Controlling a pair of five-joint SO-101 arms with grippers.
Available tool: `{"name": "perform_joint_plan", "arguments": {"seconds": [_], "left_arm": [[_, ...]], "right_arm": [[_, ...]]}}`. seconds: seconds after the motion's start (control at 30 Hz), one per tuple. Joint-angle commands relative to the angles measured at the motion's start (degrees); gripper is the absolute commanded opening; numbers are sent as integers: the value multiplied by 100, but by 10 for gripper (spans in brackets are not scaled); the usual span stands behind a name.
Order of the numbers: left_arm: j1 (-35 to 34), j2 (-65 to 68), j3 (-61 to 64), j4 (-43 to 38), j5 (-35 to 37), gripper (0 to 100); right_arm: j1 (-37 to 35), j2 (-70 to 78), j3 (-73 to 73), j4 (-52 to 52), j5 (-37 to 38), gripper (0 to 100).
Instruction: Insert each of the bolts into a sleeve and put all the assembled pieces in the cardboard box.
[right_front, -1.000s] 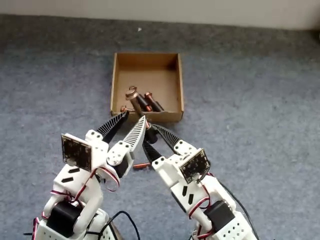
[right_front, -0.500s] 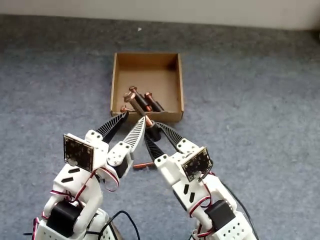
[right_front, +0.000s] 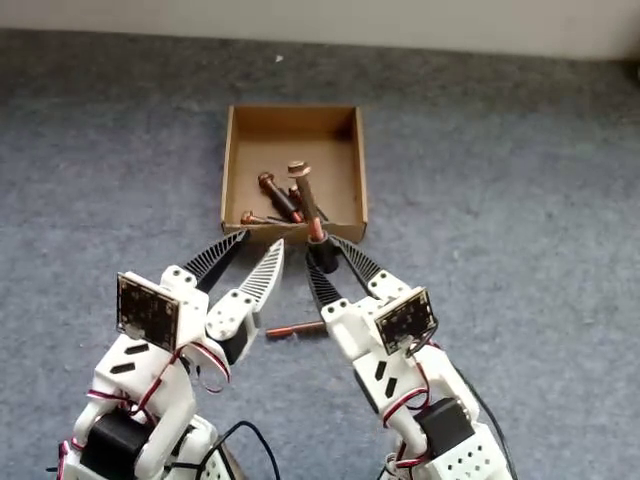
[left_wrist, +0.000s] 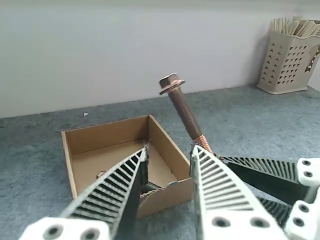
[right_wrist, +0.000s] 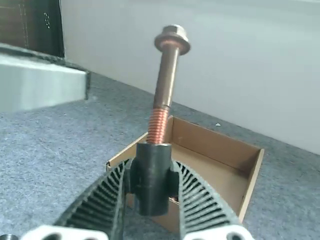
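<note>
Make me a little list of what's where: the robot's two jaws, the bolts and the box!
Right jaws: shut on the black sleeve
Held bolt: threaded end in that sleeve, head pointing up
Left jaws: open, holding nothing, beside the right jaws
Cardboard box: open top, just beyond both jaws
Inside the box: a few assembled pieces
Loose bolt: lying on the grey carpet, no sleeve on it
</note>
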Motion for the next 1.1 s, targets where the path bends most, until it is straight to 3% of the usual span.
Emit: {"name": "perform_joint_plan", "arguments": {"seconds": [0.0,0.2,0.37,0.6,1.07], "left_arm": [[-444,-31,-13,-193,-35,160],[-804,-4,971,-1899,176,69],[-840,-4,1499,-2875,176,63],[-848,4,1543,-2936,167,63],[-1349,-22,1481,-2936,202,63]], "right_arm": [[57,-127,-136,-40,-62,4],[-321,-136,-919,1068,-431,4],[-690,-136,-1376,1631,-484,4],[-1051,-136,-1464,2009,-466,4],[-1059,-136,-1947,2484,-466,4]]}}
